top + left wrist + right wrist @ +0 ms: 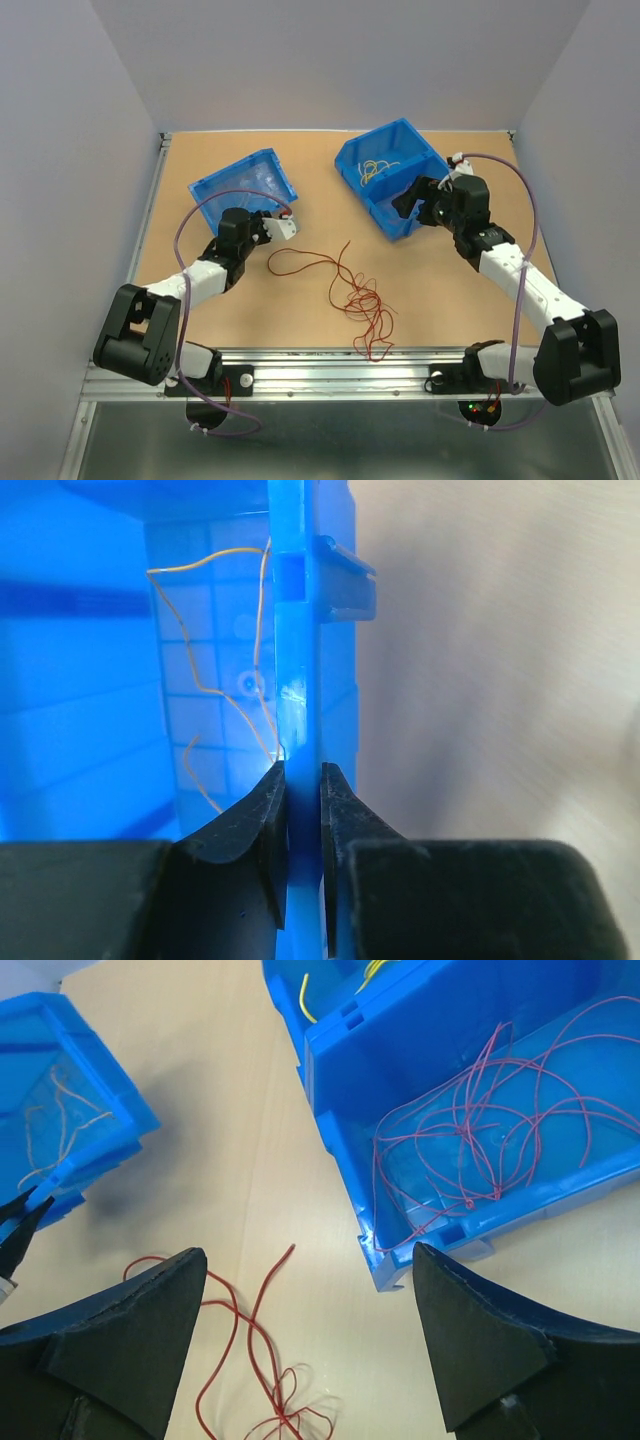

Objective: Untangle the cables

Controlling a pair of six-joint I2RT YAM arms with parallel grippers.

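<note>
sorting seemed midway: left gripper (303, 770) clamped the wall of the upper-left bin (230, 169) by a yellow cable (205, 557), right gripper (310, 1252) gaped (empty), so the right bin or its wires likely needed pinching next.

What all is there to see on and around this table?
table: one, tan, under everything
left bin: one, blue, far left
right bin: one, blue, two compartments, far right
loose cables: tangled bunch, red, table's near middle
yellow wires: a few, right bin's far compartment
pink-red wires: several, right bin's near compartment
pale wire: at least one, yellowish, inside left bin
left gripper: one, black, shut on left bin's wall
right gripper: one, black, open, near the right bin
</note>
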